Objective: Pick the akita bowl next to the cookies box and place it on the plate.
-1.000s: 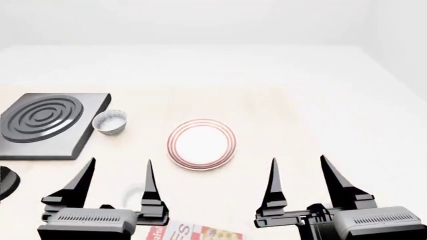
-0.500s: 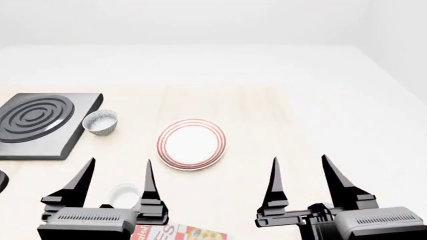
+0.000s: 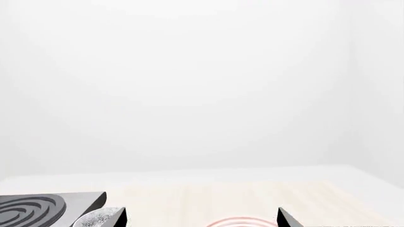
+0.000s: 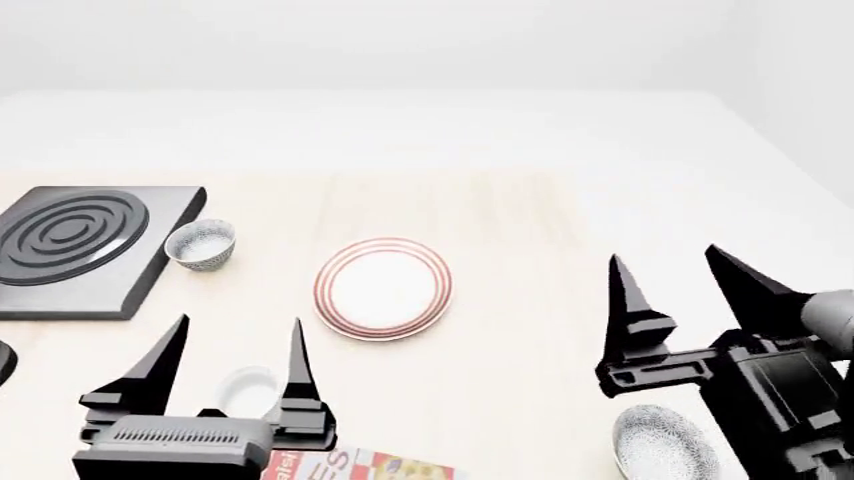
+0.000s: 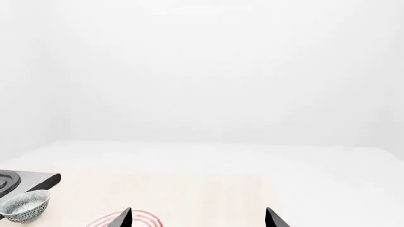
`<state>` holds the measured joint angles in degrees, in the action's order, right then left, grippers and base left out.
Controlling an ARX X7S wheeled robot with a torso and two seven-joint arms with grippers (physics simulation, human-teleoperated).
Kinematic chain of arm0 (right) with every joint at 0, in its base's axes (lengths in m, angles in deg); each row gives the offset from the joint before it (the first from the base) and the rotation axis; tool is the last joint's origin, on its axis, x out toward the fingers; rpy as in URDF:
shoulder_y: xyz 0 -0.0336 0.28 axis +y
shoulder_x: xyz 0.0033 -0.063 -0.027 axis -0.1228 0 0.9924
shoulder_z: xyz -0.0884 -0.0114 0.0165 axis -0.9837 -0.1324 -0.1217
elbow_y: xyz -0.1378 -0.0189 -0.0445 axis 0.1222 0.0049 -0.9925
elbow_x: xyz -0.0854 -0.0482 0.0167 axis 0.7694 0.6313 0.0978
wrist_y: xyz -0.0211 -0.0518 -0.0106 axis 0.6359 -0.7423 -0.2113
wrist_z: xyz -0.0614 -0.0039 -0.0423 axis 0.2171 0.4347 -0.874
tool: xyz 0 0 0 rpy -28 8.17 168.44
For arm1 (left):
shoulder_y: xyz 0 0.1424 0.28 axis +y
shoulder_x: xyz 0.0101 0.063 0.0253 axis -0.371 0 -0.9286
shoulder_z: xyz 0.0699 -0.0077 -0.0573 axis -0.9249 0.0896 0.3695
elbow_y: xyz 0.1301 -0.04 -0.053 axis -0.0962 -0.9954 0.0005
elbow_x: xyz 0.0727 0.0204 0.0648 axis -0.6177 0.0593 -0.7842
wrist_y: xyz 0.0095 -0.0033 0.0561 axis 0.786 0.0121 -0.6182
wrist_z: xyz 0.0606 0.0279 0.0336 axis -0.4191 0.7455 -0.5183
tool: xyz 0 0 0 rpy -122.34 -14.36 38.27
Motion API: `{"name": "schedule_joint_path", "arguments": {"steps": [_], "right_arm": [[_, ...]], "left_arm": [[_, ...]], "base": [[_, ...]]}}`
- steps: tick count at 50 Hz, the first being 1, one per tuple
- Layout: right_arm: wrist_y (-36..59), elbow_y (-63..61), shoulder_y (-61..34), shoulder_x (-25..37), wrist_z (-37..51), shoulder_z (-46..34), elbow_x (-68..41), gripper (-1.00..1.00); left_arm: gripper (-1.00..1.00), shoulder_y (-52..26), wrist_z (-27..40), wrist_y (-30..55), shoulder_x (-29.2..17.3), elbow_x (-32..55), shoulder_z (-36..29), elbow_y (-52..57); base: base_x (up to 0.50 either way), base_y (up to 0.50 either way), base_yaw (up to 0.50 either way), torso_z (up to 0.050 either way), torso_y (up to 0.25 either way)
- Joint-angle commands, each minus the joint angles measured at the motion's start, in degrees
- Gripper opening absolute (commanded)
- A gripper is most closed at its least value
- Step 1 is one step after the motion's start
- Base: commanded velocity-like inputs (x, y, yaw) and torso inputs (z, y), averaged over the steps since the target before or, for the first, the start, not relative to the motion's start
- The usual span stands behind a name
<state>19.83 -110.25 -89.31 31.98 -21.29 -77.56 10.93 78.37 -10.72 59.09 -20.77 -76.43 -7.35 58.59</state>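
Head view, your working table [image 4: 534, 220]: the plate [image 4: 383, 288] lies near the centre, white with red rings around its rim. To its left a black hob [image 4: 87, 245] with concentric rings sits flat, and a speckled bowl [image 4: 200, 244] stands upright just beside the hob's right edge, apart from the plate. At the bottom edge the cookies box [image 4: 360, 466] shows only its top strip, red and white with partial lettering. The akita bowl [image 4: 665, 444] that concerns you stands at lower right, upright, its speckled inside showing, well apart from the plate; its right side is hidden by your right arm. A small plain white cup [image 4: 250, 388] stands between the fingers of your left gripper [image 4: 234, 345]; you cannot tell whether the fingers touch it. That gripper is spread wide. Your right gripper [image 4: 681, 275] is likewise spread and pinches nothing, poised above and just beyond the akita bowl. Both wrist views show only finger tips, the plate's far rim, the hob's corner and the other bowl
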Motion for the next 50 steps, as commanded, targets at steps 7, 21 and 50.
{"name": "schedule_joint_path", "arguments": {"steps": [7, 21, 50], "right_arm": [[13.1, 9.5, -5.1, 30.9, 13.8, 18.5, -52.7, 1.00], [17.4, 14.6, -3.8, 33.8, 9.2, 19.9, -55.8, 1.00], [28.9, 29.0, 3.4, 31.7, -0.9, 18.3, -40.4, 1.00]], "left_arm": [[1.00, -0.5, 0.8, 0.2, -0.5, -0.3, -1.0, -1.1], [1.00, -0.6, 1.3, 0.3, -0.9, 0.0, -1.4, -1.1], [1.00, -1.2, 2.1, 0.4, -1.7, -0.1, -3.1, -1.6]], "base": [[0.00, 0.00, 0.00, 0.000, 0.000], [0.00, 0.00, 0.00, 0.000, 0.000], [0.00, 0.00, 0.00, 0.000, 0.000]]}}
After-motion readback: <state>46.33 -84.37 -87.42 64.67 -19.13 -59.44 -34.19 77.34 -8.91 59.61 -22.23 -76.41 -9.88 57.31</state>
